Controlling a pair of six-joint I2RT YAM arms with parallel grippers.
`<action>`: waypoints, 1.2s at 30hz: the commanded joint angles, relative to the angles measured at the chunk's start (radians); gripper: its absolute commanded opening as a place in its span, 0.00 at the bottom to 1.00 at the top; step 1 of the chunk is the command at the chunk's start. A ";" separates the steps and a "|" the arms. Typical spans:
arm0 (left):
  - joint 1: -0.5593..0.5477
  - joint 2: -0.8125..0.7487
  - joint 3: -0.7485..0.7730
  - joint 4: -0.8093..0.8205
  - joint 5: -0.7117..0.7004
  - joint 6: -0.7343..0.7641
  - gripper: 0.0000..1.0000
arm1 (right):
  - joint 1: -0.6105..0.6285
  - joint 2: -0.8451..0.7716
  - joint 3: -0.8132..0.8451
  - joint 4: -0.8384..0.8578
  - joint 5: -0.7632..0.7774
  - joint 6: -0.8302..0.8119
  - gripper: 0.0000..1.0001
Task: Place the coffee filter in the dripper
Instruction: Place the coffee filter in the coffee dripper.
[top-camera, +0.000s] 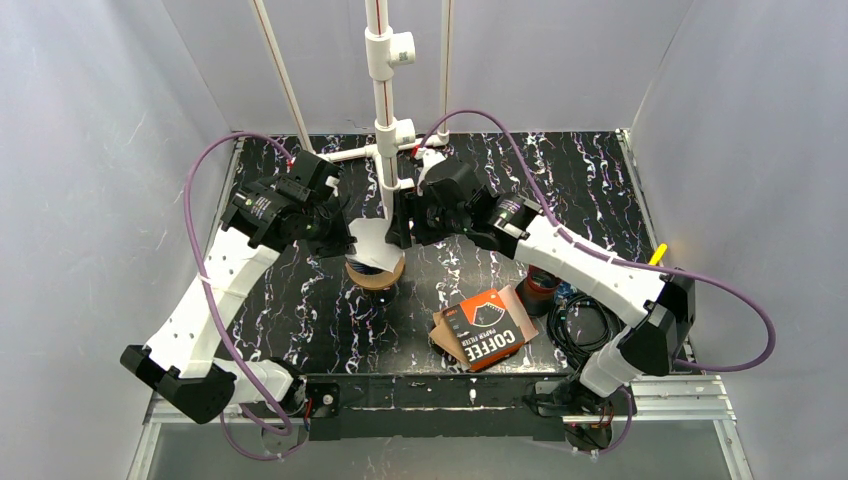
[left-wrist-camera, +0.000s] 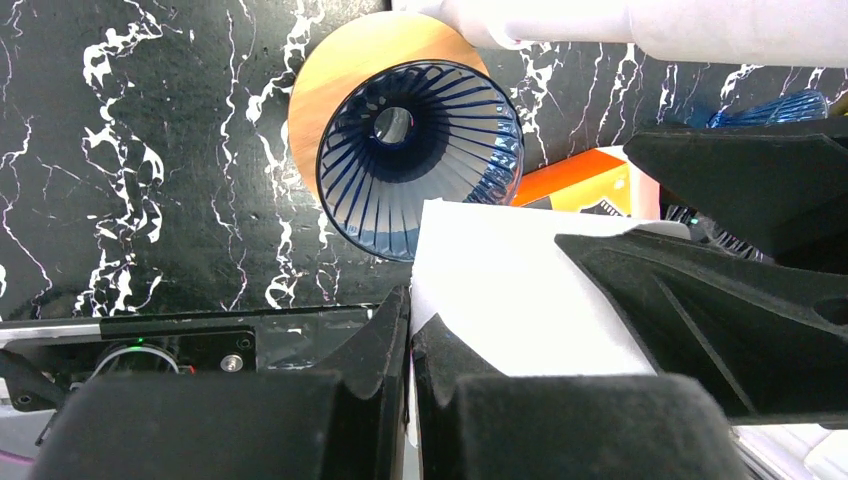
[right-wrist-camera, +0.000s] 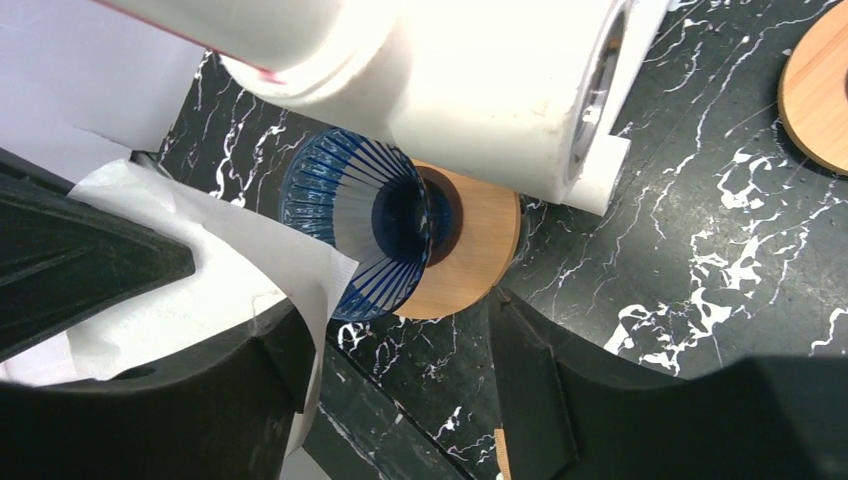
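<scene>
The blue ribbed dripper (top-camera: 375, 268) stands on a round wooden base (top-camera: 390, 278) mid-table, below both grippers. My left gripper (top-camera: 345, 238) is shut on one edge of the white paper coffee filter (top-camera: 372, 240), which hangs just above the dripper's rim. In the left wrist view the filter (left-wrist-camera: 510, 300) runs out from the closed left gripper (left-wrist-camera: 410, 310) toward the dripper (left-wrist-camera: 420, 160). My right gripper (right-wrist-camera: 395, 370) is open. The filter (right-wrist-camera: 200, 270) drapes over one of its fingers (right-wrist-camera: 250, 380), beside the dripper (right-wrist-camera: 360, 220).
A white PVC stand (top-camera: 385, 100) rises right behind the dripper and fills the top of the right wrist view as a pipe (right-wrist-camera: 450, 90). An orange coffee filter box (top-camera: 485, 328), a dark cup (top-camera: 540, 290) and coiled black cables (top-camera: 585, 325) lie front right. A second wooden disc (right-wrist-camera: 820, 90) lies nearby.
</scene>
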 joint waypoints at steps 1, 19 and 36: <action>0.008 -0.019 0.042 -0.009 0.014 0.051 0.00 | -0.007 -0.010 0.008 0.042 -0.057 -0.017 0.68; 0.008 -0.007 0.054 0.017 0.133 0.121 0.00 | -0.020 0.011 -0.002 0.055 -0.105 0.027 0.25; 0.007 0.038 0.024 0.021 0.197 -0.058 0.61 | -0.025 -0.007 -0.031 0.114 -0.109 0.130 0.01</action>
